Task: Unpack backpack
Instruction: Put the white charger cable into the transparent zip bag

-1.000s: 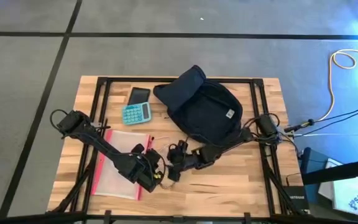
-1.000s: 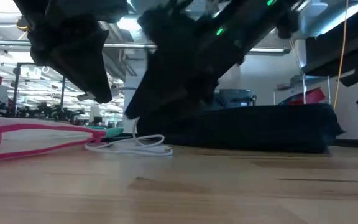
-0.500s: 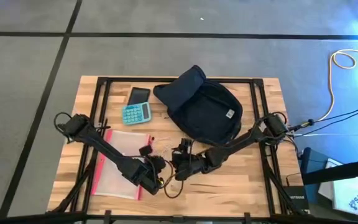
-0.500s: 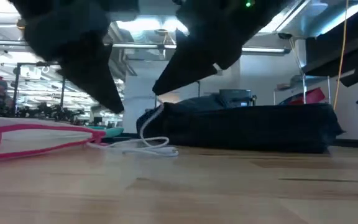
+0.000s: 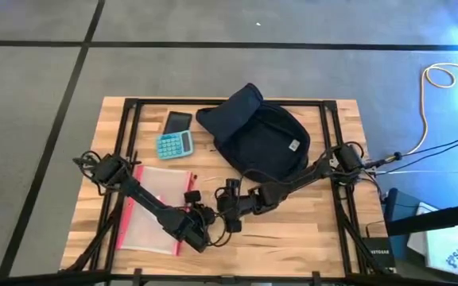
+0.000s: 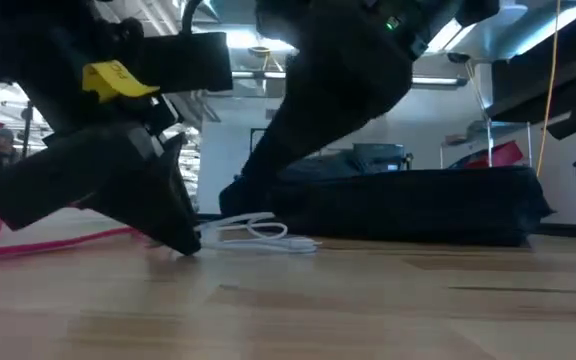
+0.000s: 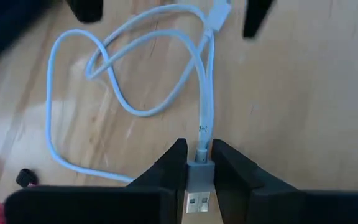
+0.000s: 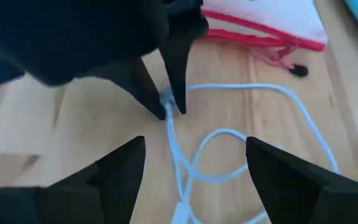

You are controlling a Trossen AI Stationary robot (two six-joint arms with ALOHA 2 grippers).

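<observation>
Lowered since a moment ago: left gripper (image 7: 199, 163), down at the near middle of the table (image 5: 308, 238), clamped on the USB plug of one white cable (image 7: 129, 87). Clenched tight on that plug in the left wrist view, silver connector end poking back between the two dark fingers (image 7: 166, 168). Drawn back a little toward the backpack: right gripper (image 8: 188, 165), spread wide over the cable's loops, grasping nothing. Loose coils flat on the wood between both grippers, second plug end just beyond them.

One backpack (image 5: 257, 139), dark navy, flat on the far middle of the table, right of centre, small white label on its front, top flap pointing far-left. Apart from both grippers.

One teal calculator (image 5: 174, 144) left of the backpack, one dark phone (image 5: 177, 121) touching its far edge. One clear pouch (image 5: 153, 210) with red edging on the near left, partly under the left arm. Two arms in all, both reaching to the same near-centre spot.
</observation>
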